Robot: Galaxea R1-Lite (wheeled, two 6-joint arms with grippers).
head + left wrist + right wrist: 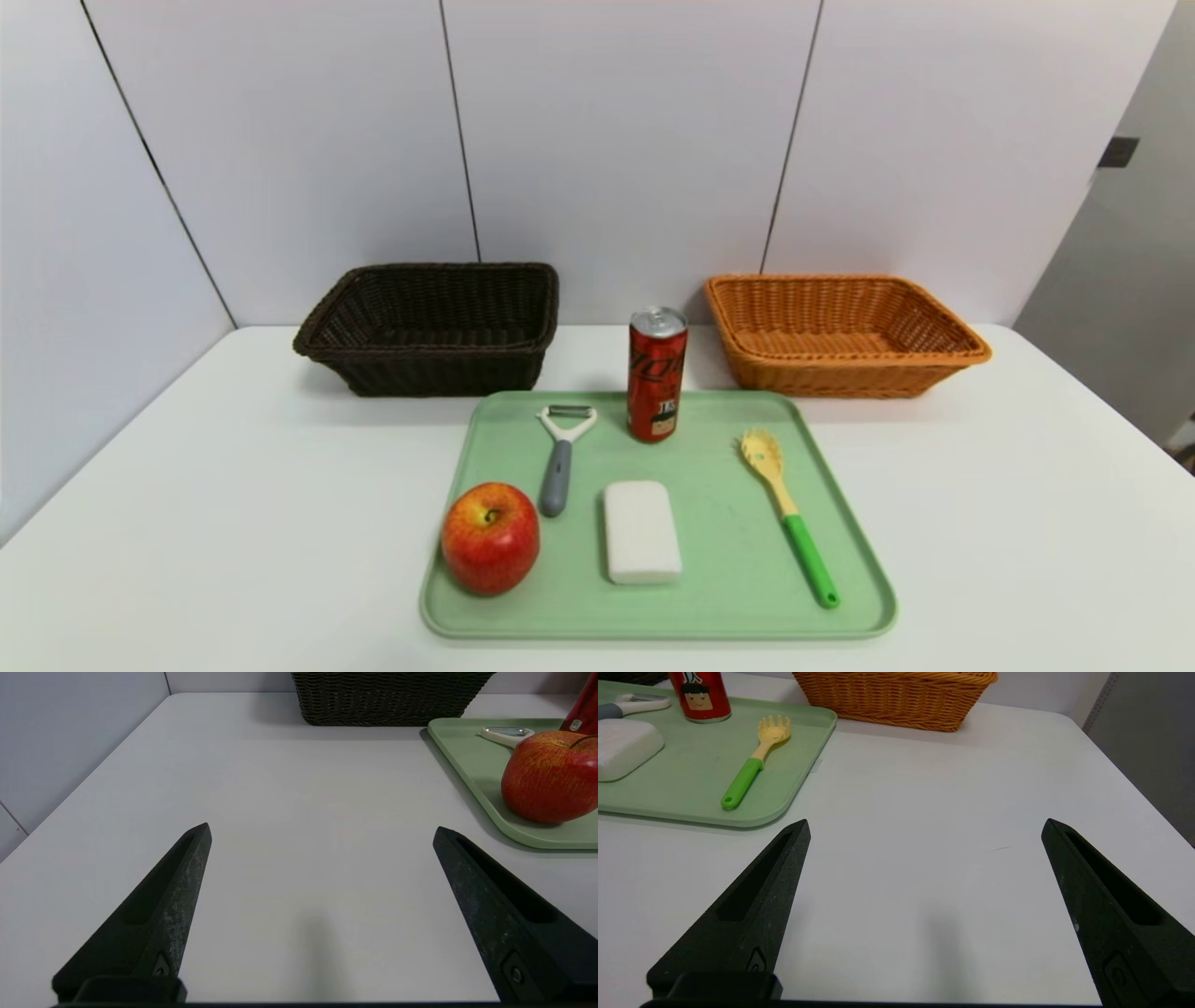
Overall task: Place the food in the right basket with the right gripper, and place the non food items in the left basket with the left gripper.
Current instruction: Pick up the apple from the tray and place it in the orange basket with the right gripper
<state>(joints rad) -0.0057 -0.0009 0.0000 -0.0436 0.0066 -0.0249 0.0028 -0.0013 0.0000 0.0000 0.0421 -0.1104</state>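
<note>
A green tray [845,551] holds a red apple [490,538] at its near left, a grey-handled peeler [558,457], a white soap bar [640,532], an upright red can [656,374] and a yellow pasta fork with a green handle [787,511]. Behind it stand a dark brown basket [431,327] on the left and an orange basket [840,332] on the right. My left gripper [321,830] is open over bare table left of the tray, with the apple [551,777] near it. My right gripper [925,826] is open over bare table right of the tray [691,798]. Neither gripper shows in the head view.
The white table [187,523] meets a pale panelled wall [616,140] behind the baskets. A grey surface [1148,742] stands beyond the table's right edge. Bare table lies on both sides of the tray.
</note>
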